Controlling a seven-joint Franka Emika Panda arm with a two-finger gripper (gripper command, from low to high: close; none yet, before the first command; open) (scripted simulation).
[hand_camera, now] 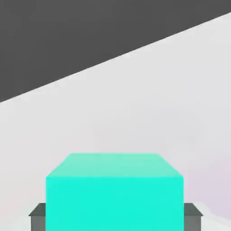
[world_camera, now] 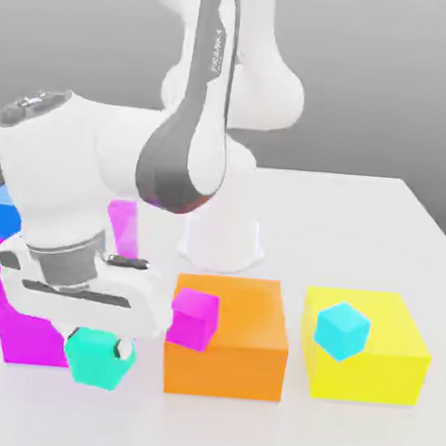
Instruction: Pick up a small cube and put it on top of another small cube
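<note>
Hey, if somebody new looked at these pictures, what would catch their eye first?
Probably the big white robot arm filling the exterior view's left, its pincer shut on a small matte teal cube. Next, the large orange box and large yellow box on its right, with a small magenta cube at the orange one.

The glossy white, rounded-link robot arm carries a dark grey oval joint cover and grey vertical lettering, apparently "FRANKA". A grey ribbed wrist ring sits above the flat white hand housing. The square grey finger pads are matte.
</note>
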